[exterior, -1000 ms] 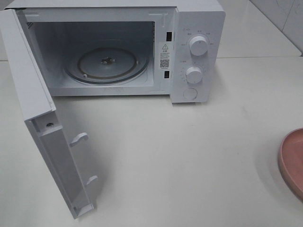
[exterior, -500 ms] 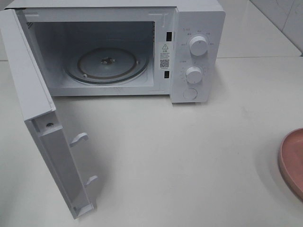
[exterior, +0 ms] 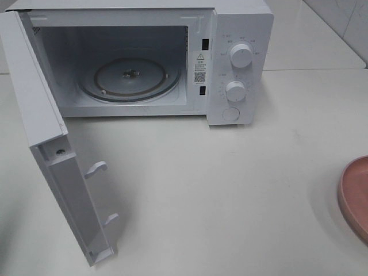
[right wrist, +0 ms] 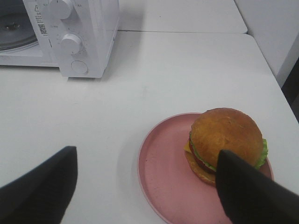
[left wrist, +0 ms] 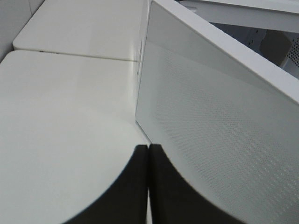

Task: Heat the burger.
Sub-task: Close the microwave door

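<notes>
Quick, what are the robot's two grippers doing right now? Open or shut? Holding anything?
Left gripper: shut, holding nothing, beside the microwave door.
Right gripper: open, holding nothing, above the burger on its plate.

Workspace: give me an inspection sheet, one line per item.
Surface: white table, bare in front of the microwave.
Job's things: burger sits on the pink plate at the table's right edge; microwave door swung wide open, glass turntable with nothing on it.
Clutter: nothing seen.
Grippers: left gripper shut, holding nothing, beside the door's outer face; right gripper open, above the plate, not gripping the burger.
Cables: nothing seen.
Surroundings: pale tiled wall at the back right.
</notes>
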### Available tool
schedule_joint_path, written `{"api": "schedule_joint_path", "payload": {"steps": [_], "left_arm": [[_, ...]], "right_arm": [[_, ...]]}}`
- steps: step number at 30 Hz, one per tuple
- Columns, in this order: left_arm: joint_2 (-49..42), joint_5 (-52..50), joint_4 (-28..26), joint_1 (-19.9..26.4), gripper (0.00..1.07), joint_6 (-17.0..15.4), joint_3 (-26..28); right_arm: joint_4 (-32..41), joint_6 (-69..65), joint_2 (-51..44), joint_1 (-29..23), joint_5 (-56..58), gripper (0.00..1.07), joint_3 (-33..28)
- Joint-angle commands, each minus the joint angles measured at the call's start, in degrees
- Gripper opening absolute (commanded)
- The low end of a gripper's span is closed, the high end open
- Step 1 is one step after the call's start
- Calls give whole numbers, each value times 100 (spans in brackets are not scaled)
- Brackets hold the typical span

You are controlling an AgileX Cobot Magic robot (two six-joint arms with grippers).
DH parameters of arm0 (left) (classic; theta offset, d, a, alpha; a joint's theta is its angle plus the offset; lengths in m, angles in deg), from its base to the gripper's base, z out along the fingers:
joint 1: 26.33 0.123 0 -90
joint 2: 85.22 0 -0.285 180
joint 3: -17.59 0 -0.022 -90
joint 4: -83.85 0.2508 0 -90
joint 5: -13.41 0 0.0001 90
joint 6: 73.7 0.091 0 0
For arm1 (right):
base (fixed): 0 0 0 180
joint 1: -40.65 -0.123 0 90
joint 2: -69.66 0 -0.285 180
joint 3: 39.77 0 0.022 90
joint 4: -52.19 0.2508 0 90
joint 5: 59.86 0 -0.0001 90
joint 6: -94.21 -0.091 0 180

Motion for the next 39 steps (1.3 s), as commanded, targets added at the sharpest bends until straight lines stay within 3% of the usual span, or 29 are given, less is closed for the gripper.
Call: {"api": "schedule_joint_path", "payload": {"steps": [1, 3, 5, 9, 11, 14, 16, 22, 24, 25, 27, 28, 29, 30, 32, 39], "left_arm": [[80, -510, -189, 23, 0, 235, -155], [304, -1444, -441, 17, 0, 579, -516], [361, -1690, -447, 17, 0, 596, -602], [527, -2286, -435, -6, 0, 596, -768], [882, -3060, -338, -172, 0, 573, -917], [1008, -3186, -281, -229, 0, 573, -934], [1644, -3741, 34, -567, 0, 533, -940], [2361, -4263, 390, -733, 0, 384, -940], [3060, -4756, 945, -739, 0, -258, -940], [3060, -4756, 945, -739, 0, -258, -940], [3512, -5306, 1415, -739, 0, -693, -940], [3512, -5306, 1415, -739, 0, -693, -940], [3799, -5604, 1742, -739, 0, -968, -940], [3799, -5604, 1742, -739, 0, -968, -940], [4148, -5959, 2108, -739, 0, -1306, -900], [4773, -6509, 2441, -739, 0, -1501, -739]], "right_arm": [[0, 17, -149, 46, -17, 76, -17], [0, 11, -149, 46, -17, 76, -17], [0, 11, -149, 46, -17, 76, -17], [0, 6, -149, 46, -17, 76, -17], [0, 6, -149, 46, -17, 76, -17], [0, 6, -149, 46, -17, 76, -17], [0, 6, -149, 46, -17, 76, -17], [0, 6, -149, 46, -17, 76, -17], [-6, 6, -149, 46, -17, 76, -17], [-6, 6, -149, 46, -17, 76, -17], [-6, 6, -149, 46, -17, 76, -17], [-6, 6, -149, 46, -17, 76, -17], [-6, 6, -149, 46, -17, 76, -17], [-6, 6, -149, 46, -17, 76, -17], [-6, 6, -149, 46, -17, 76, -17], [-6, 6, -149, 46, -17, 76, -17]]}}
